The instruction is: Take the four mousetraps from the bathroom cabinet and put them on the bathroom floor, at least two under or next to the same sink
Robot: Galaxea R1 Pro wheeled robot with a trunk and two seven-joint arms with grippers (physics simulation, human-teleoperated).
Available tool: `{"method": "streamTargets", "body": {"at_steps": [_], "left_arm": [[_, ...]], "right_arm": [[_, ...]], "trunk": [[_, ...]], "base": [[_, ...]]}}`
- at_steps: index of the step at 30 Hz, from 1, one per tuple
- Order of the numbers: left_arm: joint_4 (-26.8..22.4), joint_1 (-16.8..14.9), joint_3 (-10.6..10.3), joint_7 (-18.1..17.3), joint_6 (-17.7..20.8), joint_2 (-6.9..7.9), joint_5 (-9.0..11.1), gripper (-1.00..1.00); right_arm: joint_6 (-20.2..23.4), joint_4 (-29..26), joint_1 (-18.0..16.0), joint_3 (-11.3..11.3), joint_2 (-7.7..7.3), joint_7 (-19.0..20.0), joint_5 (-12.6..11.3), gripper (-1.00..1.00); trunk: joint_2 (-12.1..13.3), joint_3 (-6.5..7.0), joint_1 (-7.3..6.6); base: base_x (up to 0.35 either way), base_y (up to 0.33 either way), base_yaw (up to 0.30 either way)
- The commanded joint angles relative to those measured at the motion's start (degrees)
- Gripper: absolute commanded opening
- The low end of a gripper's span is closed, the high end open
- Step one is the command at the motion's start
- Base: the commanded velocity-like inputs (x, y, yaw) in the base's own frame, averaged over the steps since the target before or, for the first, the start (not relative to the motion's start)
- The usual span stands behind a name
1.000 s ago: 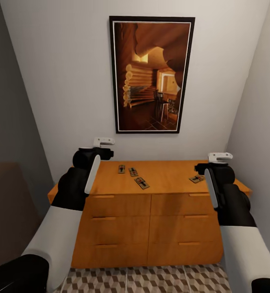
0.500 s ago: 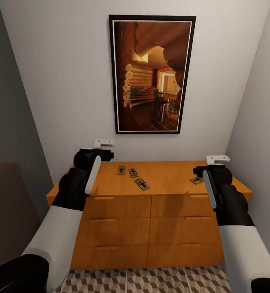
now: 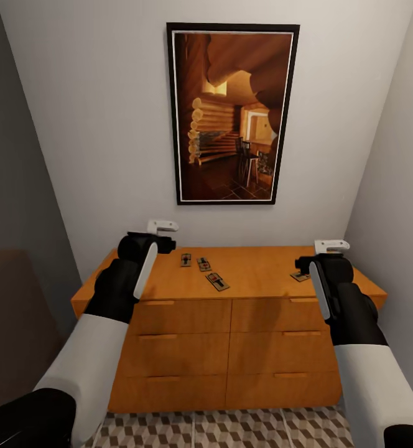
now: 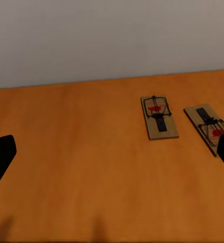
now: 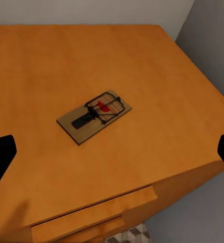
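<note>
While open, right hand [image 3: 326, 247] (hovering) above mousetrap [image 5: 94, 116].

**Four mousetraps flat on cabinet top; none on floor**

The cabinet [image 3: 231, 336] is a low, wide orange-brown chest with rows of drawers and slim matching bar handles, standing against the wall.

Three mousetraps lie near the middle of its top: the first mousetrap [image 3: 186, 259] and second mousetrap [image 3: 204, 264] just beside each other toward the wall, the third mousetrap [image 3: 217, 281] nearer the front edge, angled.

The fourth mousetrap [image 3: 300, 275] lies well apart, toward the right end. Each is a flat brown wooden slab with dark metal parts and a red spot.

The bathroom floor [image 3: 231, 429], cube-patterned tile, shows below the cabinet.
</note>
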Motion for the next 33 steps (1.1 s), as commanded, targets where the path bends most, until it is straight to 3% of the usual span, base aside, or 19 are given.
{"method": "streamTargets", "body": {"at_steps": [1,12,19,28,32,33], "left_arm": [[0.4,0.0,-0.1,0.2,0.2,0.0,0.1,1.0],[3.1,-0.1,-0.1,0.0,-0.1,0.08,-0.1,1.0],[3.2,-0.1,-0.1,0.3,-1.3,0.16,-0.3,1.0],[3.3,-0.1,0.0,0.3,-1.3,0.16,0.0,1.0],[3.4,-0.1,0.1,0.3,-0.7,0.16,0.1,1.0],[3.3,-0.1,0.3,0.4,-0.1,0.31,-0.1,1.0]], "right_arm": [[0.3,0.1,0.0,0.0,-0.01,0.2,0.4,1.0],[0.3,0.4,0.0,0.0,0.21,0.6,0.5,1.0],[0.3,0.4,0.0,0.1,2.08,0.7,0.5,1.0],[0.3,0.5,-0.2,0.1,3.32,1.7,-0.3,1.0],[0.3,1.1,-1.5,0.1,3.63,3.8,-1.4,1.0],[0.3,1.9,-4.1,0.1,3.78,7.6,-2.3,1.0]], "trunk": [[0.0,-0.07,0.0],[0.0,-0.07,0.0],[0.0,-0.07,0.0],[0.0,-0.07,0.0],[0.0,-0.07,0.0],[0.0,-0.07,0.0]], "base": [[0.0,0.0,0.0],[0.0,0.0,0.0],[0.0,0.0,0.0],[0.0,0.0,0.0],[0.0,0.0,0.0],[0.0,0.0,0.0]]}}
